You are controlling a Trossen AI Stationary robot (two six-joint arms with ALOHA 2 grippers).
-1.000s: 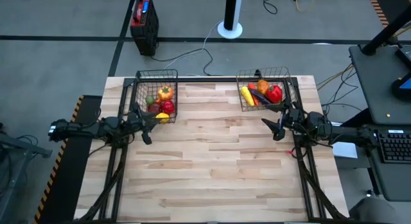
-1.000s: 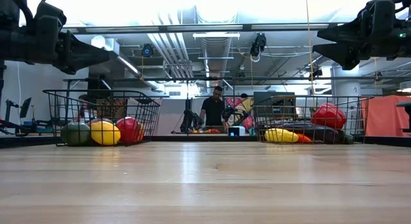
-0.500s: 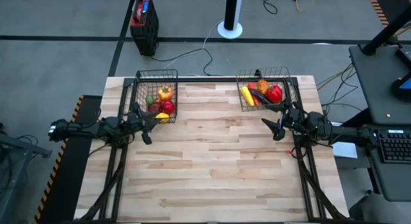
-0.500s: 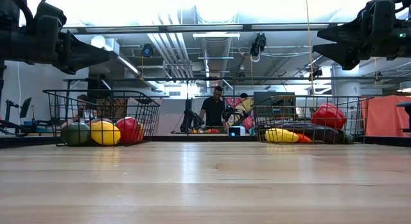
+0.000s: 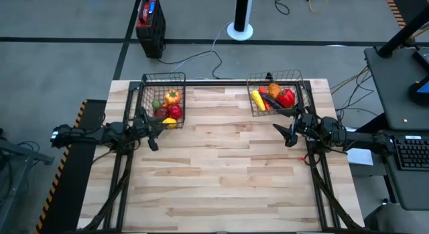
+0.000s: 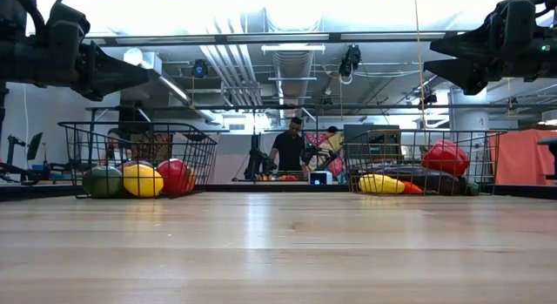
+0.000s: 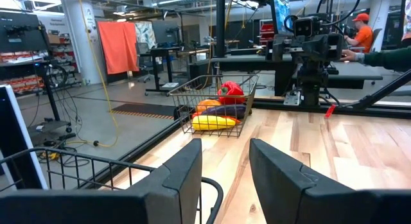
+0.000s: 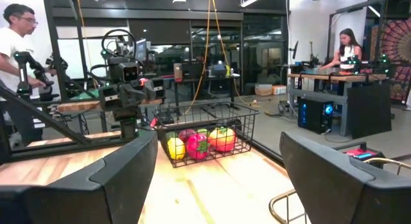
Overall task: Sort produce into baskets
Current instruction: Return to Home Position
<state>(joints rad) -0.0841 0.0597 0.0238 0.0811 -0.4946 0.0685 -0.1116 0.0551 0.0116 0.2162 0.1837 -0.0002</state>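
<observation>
Produce sits in both wire baskets at the table's (image 5: 221, 167) far edge, left basket (image 5: 163, 76) and right basket (image 5: 275, 74); left gripper (image 5: 155, 135) and right gripper (image 5: 284, 135) hover near them above the wood, fingers parted, holding nothing.

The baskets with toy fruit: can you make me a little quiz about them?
1. True or false: the lemon lies in the right basket.
2. The left gripper and right gripper have fingers that are: A open and empty, B shut on fruit, C down inside baskets.
3. Fill in: the purple eggplant lies in the ___ basket.
Key: 1 false, it is in the left basket; 2 A; 3 right.
</observation>
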